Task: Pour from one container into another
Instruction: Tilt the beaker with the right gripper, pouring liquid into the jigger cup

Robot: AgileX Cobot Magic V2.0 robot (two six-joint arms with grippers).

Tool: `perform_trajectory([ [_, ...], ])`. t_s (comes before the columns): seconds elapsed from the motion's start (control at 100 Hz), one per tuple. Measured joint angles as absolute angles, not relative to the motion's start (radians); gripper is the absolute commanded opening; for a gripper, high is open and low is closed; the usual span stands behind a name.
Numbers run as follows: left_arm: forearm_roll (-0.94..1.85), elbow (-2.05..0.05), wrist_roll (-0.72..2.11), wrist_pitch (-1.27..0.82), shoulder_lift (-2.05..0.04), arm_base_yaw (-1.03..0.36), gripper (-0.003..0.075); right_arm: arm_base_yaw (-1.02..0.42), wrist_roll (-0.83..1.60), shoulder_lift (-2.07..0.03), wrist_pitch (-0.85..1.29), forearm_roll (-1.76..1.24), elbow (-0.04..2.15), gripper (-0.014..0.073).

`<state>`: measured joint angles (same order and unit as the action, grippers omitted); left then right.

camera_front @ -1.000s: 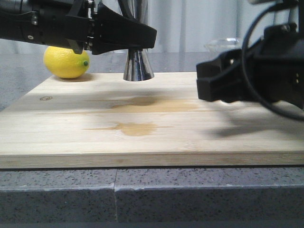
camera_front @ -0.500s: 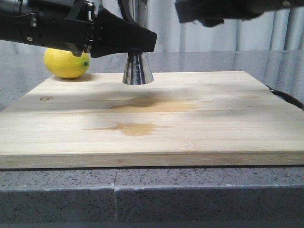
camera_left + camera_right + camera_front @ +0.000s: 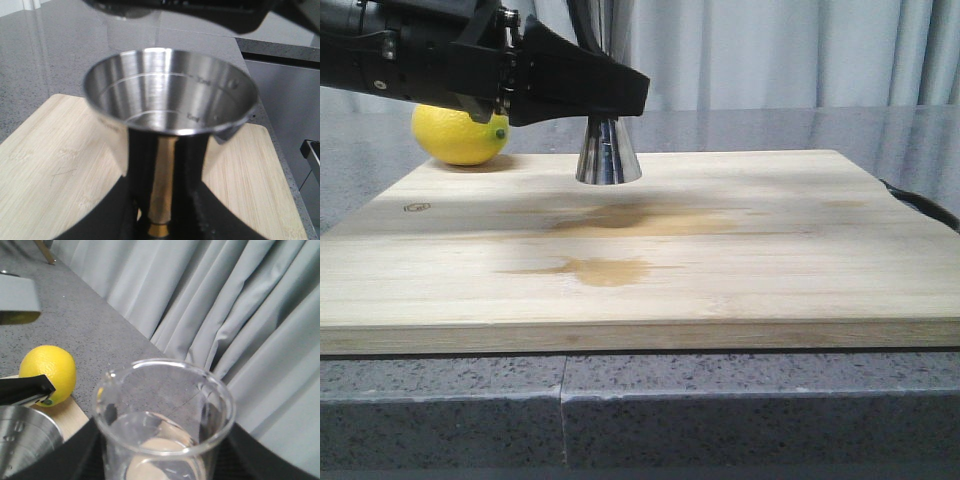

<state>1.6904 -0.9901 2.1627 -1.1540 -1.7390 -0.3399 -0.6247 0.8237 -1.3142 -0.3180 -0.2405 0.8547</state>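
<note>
The steel jigger stands upright over the far part of the wooden board. My left gripper is shut on its narrow waist. Its foot is held clear of the wood. In the left wrist view the jigger's open cup faces the camera, and the gold band sits between the black fingers. The clear glass beaker is tilted towards the jigger in my right gripper, which is shut on it, high beside the jigger's rim. The right arm is out of the front view.
A lemon lies at the board's far left corner. Two damp stains mark the middle of the board. A black cable runs past the board's right edge. Grey curtains hang behind the stone counter.
The right arm with the beaker has risen from board height at the right up and out of the front view. The jigger's foot has shifted slightly lower in the picture.
</note>
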Motion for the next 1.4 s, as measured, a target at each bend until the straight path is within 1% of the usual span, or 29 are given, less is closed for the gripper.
perform_trajectory([
  [0.2, 1.69, -0.99, 2.163, -1.155, -1.739, -0.34, -0.0019, -0.625, 0.825, -1.314, -0.239, -0.134, 0.891, 0.0206],
  [0.37, 1.69, -0.99, 2.163, -1.155, -1.739, -0.34, -0.0019, -0.625, 0.825, -1.314, -0.219, -0.058, 0.896, 0.0206],
  [0.76, 1.685, -0.99, 2.158, -1.155, -1.739, -0.34, -0.0019, -0.625, 0.83, -1.314, -0.203, 0.061, 0.895, 0.0206],
  [1.4, 1.642, -0.99, 2.136, -1.155, -1.739, -0.343, -0.0019, -0.625, 0.831, -1.314, -0.2, 0.177, 0.899, 0.0206],
])
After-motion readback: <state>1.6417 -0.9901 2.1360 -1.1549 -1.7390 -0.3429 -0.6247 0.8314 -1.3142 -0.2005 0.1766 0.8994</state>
